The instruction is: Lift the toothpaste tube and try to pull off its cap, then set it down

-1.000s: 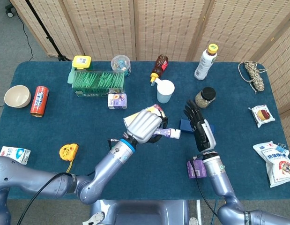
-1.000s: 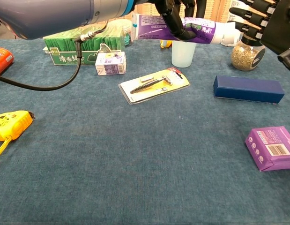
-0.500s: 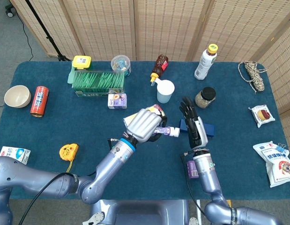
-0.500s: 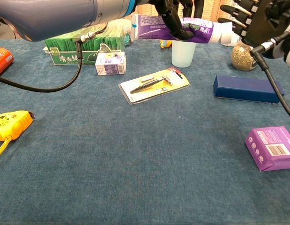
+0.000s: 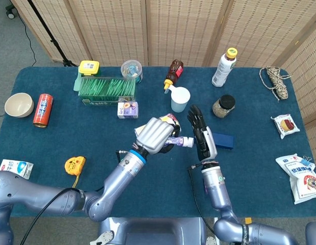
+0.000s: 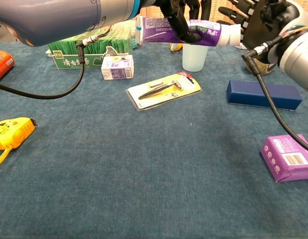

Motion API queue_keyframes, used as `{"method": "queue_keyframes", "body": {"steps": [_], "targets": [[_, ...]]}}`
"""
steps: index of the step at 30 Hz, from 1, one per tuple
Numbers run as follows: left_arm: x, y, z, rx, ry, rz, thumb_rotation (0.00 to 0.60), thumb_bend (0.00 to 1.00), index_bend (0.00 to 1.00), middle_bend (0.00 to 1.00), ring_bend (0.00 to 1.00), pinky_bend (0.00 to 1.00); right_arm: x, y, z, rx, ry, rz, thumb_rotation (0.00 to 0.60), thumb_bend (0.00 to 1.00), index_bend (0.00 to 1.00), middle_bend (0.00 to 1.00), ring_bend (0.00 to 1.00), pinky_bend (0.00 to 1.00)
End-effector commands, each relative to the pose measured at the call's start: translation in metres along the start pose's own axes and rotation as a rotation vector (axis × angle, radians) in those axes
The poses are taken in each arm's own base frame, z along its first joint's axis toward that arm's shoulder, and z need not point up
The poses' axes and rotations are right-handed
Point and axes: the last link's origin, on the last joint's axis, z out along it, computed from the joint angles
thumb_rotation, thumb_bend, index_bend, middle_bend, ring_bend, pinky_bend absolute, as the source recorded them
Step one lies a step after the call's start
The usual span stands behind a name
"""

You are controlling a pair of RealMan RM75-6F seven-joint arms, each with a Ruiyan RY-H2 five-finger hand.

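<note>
Chest view: toothpaste tube point(image 6: 193, 31) gripped in left hand point(image 6: 181, 15) fingers point(image 6: 179, 29).

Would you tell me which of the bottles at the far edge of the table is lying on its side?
The brown syrup bottle with the yellow nozzle lies on its side; the white bottle with the yellow cap stands upright.

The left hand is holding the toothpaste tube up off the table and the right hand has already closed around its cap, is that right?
Not quite. The left hand does hold the toothpaste tube up off the table, but the right hand has not closed on the cap. In the chest view its fingers are spread apart beside the cap, holding nothing.
</note>
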Motion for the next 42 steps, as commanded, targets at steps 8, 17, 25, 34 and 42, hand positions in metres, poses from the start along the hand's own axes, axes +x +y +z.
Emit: {"method": "queue_keyframes", "body": {"steps": [8,17,25,34,42], "targets": [[-0.001,0.001,0.0,0.001,0.001,-0.003,0.6,0.45,0.73,0.64,0.59,0.56,-0.009,0.004,0.001,0.0,-0.008,0.002,0.154,0.0,0.0,0.0,0.0,0.0],[-0.003,0.006,0.0,-0.004,-0.005,-0.007,0.6,0.45,0.73,0.64,0.6,0.56,-0.014,0.004,0.003,0.003,-0.015,0.008,0.155,0.0,0.0,0.0,0.0,0.0],[-0.005,0.007,0.0,-0.008,0.006,-0.019,0.6,0.45,0.74,0.65,0.6,0.56,-0.015,0.004,0.004,0.01,-0.012,0.038,0.154,0.0,0.0,0.0,0.0,0.0],[-0.005,0.003,-0.001,-0.021,0.021,-0.033,0.6,0.45,0.74,0.65,0.6,0.56,-0.011,0.004,0.004,0.008,-0.007,0.05,0.155,0.0,0.0,0.0,0.0,0.0],[-0.009,0.0,-0.003,-0.036,0.025,-0.034,0.6,0.45,0.74,0.65,0.6,0.56,-0.011,0.005,0.004,0.002,-0.016,0.062,0.156,0.0,0.0,0.0,0.0,0.0]]}}
